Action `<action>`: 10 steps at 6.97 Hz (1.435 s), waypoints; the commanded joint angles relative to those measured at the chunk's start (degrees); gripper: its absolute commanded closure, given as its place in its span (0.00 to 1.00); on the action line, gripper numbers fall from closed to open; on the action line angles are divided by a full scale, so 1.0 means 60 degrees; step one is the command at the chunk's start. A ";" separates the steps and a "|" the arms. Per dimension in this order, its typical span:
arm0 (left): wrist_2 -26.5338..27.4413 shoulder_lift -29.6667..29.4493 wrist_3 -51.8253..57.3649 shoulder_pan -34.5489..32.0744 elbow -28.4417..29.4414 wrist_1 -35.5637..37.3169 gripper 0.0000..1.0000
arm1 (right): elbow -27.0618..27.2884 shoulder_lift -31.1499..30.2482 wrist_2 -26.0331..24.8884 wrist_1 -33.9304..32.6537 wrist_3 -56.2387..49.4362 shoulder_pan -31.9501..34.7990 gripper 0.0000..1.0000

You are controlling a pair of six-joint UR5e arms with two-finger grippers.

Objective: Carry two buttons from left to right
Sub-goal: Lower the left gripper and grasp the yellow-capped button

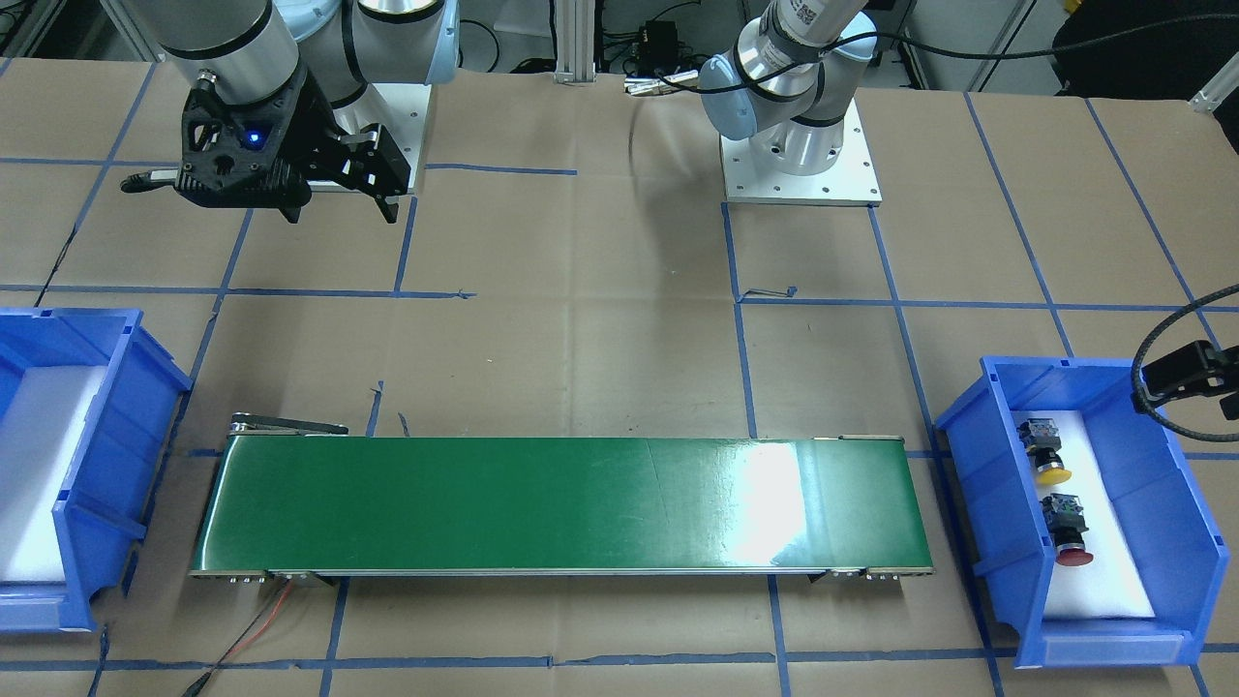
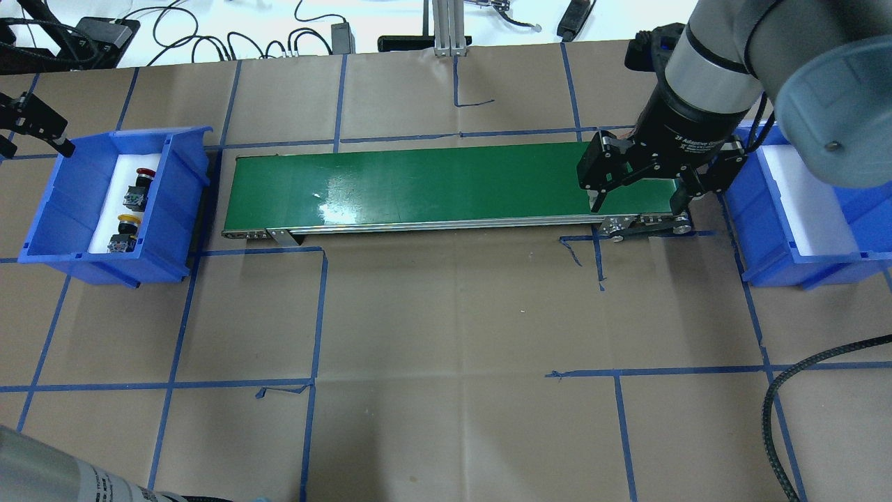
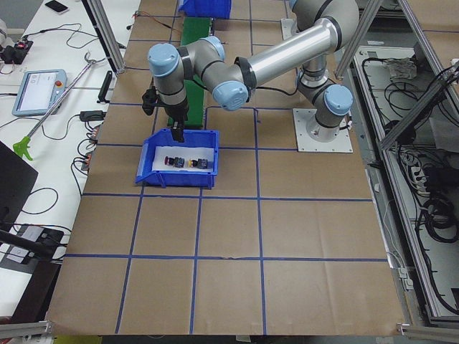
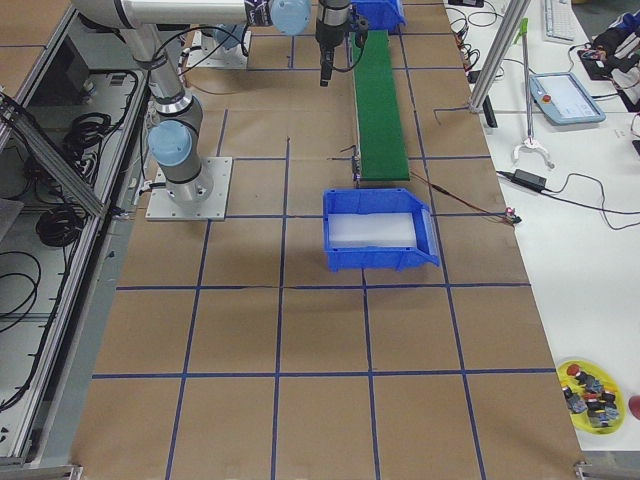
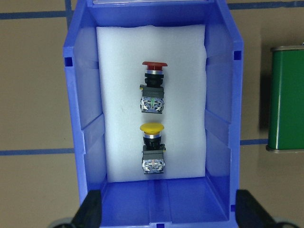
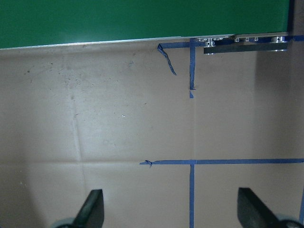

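Well, red button (image 5: pixel 153 88), yellow button (image 5: pixel 152 147) lie in left bin (image 5: pixel 76 118) — left tool (image 5: pixel 170 209), right tool (image 2: pixel 637 207) spread.

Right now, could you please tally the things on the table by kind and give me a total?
Push-buttons: 2, the red button and the yellow button, both in the left bin
Blue bins: 2, the left bin and the right bin
Green conveyor belt: 1
Total: 5
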 commanded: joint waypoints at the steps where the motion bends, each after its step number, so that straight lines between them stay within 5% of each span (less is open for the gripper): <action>1: -0.0012 -0.0151 0.0126 0.0091 -0.0802 0.0792 0.00 | 0.0001 -0.0006 0.0000 0.0009 0.0001 0.0000 0.00; 7: 0.0017 -0.0311 0.0154 0.0136 -0.3966 0.4742 0.00 | 0.0001 -0.0005 0.0000 -0.0006 0.0015 0.0000 0.00; 10: 0.0003 -0.0532 0.0111 0.0546 -0.4177 0.5016 0.00 | 0.0001 -0.0006 0.0015 0.0009 0.0016 0.0000 0.00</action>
